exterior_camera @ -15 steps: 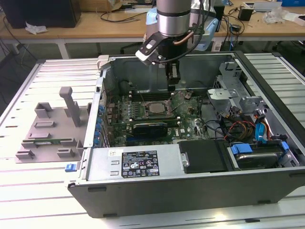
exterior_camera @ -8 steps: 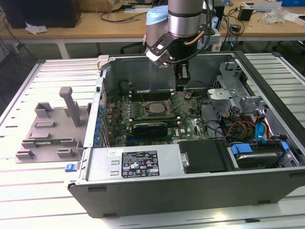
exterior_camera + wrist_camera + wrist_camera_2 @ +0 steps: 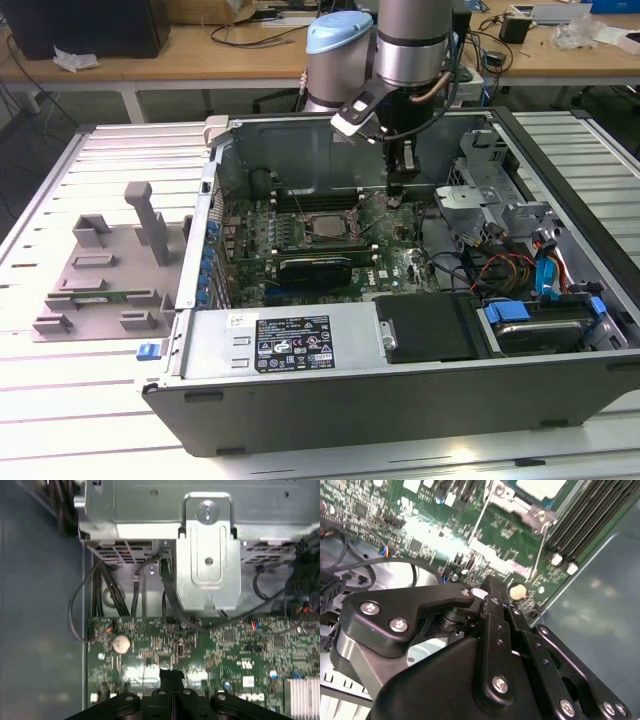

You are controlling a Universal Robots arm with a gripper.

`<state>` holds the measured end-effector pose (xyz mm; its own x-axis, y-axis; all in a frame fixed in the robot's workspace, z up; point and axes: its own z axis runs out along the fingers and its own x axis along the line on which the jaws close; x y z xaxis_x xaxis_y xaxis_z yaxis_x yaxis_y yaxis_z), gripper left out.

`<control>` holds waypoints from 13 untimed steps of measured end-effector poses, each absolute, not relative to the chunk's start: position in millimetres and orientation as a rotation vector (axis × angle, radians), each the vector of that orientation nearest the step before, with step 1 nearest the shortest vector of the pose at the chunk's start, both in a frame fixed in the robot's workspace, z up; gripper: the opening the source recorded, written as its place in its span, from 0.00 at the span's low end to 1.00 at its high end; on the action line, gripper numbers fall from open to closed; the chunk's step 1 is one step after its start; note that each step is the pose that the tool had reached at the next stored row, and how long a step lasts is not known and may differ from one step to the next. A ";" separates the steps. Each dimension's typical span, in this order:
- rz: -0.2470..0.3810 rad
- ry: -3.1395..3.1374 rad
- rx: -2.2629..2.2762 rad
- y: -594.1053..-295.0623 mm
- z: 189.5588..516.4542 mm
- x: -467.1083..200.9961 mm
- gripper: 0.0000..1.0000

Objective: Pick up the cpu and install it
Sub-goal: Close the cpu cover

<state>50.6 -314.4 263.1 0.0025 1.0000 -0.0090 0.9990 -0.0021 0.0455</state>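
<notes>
The open computer case point(image 3: 400, 400) lies on the table with its green motherboard point(image 3: 400, 255) exposed. The cpu point(image 3: 540, 487) is a pale square chip lying in the metal-framed socket point(image 3: 322, 226) near the middle of the board. My gripper point(image 3: 397, 198) hangs low over the motherboard, to the exterior view's right of the socket and apart from it. In both wrist views its black fingers point(image 3: 171, 674) are pressed together with nothing between them. The gripper point(image 3: 496, 591) points down at the board close to a round coin battery point(image 3: 121, 643).
A black expansion card point(image 3: 315, 268) lies across the board in front of the socket. A metal drive cage point(image 3: 470, 200) and a bundle of cables point(image 3: 500, 270) stand at the exterior view's right. A grey parts fixture point(image 3: 105, 270) sits outside the case at the left.
</notes>
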 end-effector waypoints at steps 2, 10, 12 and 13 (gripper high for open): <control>0.038 2.193 2.198 -314.5 257.6 55.2 0.11; 0.028 2.197 2.202 -314.5 242.9 56.2 0.11; 0.028 2.197 2.202 -314.5 242.1 55.1 0.11; 0.028 2.197 2.202 -314.5 241.7 53.7 0.11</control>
<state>53.7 -314.5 241.7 0.0024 1.0000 -0.0090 0.9994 -0.0021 0.0349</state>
